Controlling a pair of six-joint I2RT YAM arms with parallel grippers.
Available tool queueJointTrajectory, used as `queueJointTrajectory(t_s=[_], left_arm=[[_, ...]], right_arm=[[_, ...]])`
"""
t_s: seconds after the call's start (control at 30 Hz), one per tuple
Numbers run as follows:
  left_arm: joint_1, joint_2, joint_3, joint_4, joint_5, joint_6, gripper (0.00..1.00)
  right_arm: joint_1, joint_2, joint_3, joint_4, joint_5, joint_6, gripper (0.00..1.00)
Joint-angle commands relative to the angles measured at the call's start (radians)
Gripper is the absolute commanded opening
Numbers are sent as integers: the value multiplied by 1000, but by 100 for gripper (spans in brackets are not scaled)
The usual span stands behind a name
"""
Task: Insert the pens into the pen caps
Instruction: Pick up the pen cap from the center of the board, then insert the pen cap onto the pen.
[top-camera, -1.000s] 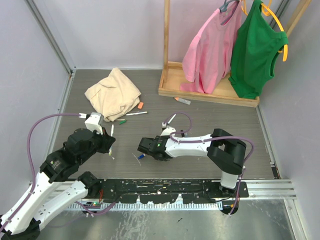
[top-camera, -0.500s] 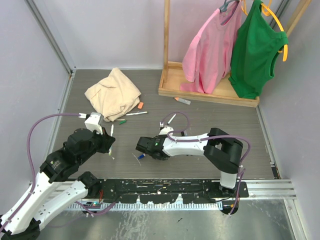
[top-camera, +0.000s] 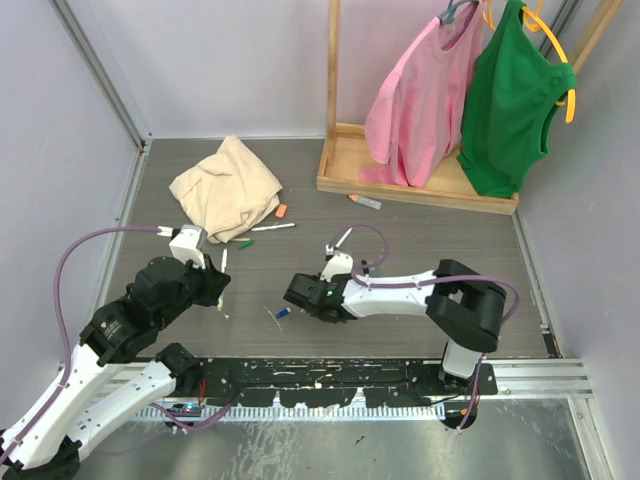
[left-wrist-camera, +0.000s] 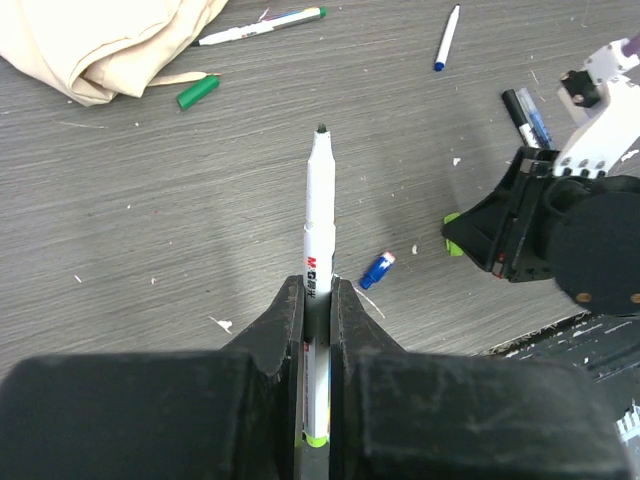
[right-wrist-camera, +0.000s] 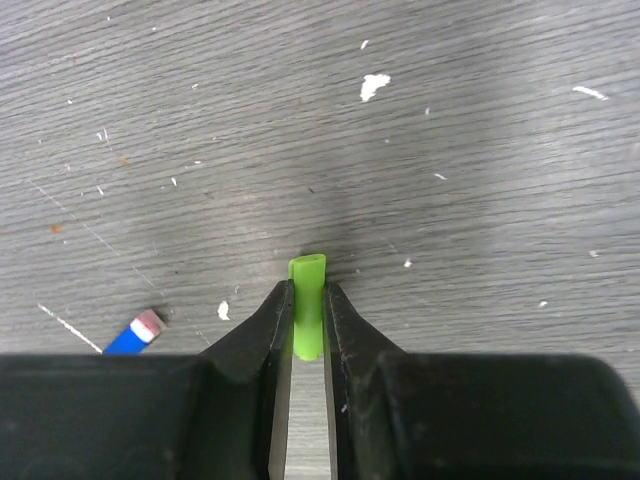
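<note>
**On the grey surface: one pen and one cap held, the others lying loose**

On the grey wooden surface (top-camera: 450, 250), a crumpled beige cloth (top-camera: 226, 187) lies at the far left, and I place everything from it. On the side of the cloth toward the arm bases, the left jaws are clenched on a white pen (left-wrist-camera: 318, 210). Its dark, uncapped tip points out of the jaws toward the cloth, and its light green end shows behind them.

Further right from the cloth, and also toward the bases, the right jaws are grasping a light green cap (right-wrist-camera: 306, 275). The open end of the cap sticks out in front of the jaws. I cannot tell if it touches the surface. A blue cap (left-wrist-camera: 377, 269) lies flat between the two pairs of jaws, apart from both.

Just beside the near right edge of the cloth lies a dark green cap (left-wrist-camera: 197, 91), and next to it a second white pen (left-wrist-camera: 262, 27) with a green tip. An orange cap (top-camera: 281, 211) lies close to the right edge of the cloth. To the right of the cloth, well apart from it, a thin pen with a blue tip (left-wrist-camera: 446, 38) lies on the surface, and nearby a black pen (left-wrist-camera: 518, 117) lies side by side with a blue one (left-wrist-camera: 535, 117). Another pen (top-camera: 365, 201) lies far to the right of the cloth, just before a wooden rack (top-camera: 400, 180).
</note>
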Motion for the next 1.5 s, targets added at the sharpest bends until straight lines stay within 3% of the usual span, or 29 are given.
queueJointTrajectory(t_s=[0.0, 0.33, 0.53, 0.67, 0.83, 0.97, 1.1, 1.27, 1.47], left_arm=[[5, -18, 0, 60, 8, -7, 0], [5, -33, -15, 167, 149, 5, 0], [5, 10, -7, 254, 204, 1, 0], [5, 52, 23, 270, 224, 9, 0], [3, 106, 49, 323, 283, -18, 0], [-35, 129, 40, 386, 278, -61, 0], [-153, 173, 34, 450, 214, -81, 0], [-276, 243, 3, 568, 171, -115, 0], [-287, 275, -31, 696, 220, -121, 0]], right_arm=[[-9, -181, -109, 221, 32, -134, 0], [-44, -582, -388, 730, 17, -523, 0], [-53, -704, -391, 822, -57, -725, 0], [-67, -756, -362, 816, -74, -775, 2], [-147, -794, -316, 755, -147, -751, 0], [-313, -826, -327, 773, -383, -678, 0], [-437, -854, -375, 858, -539, -612, 0], [-453, -890, -433, 984, -582, -610, 0], [-453, -897, -511, 1213, -588, -518, 0]])
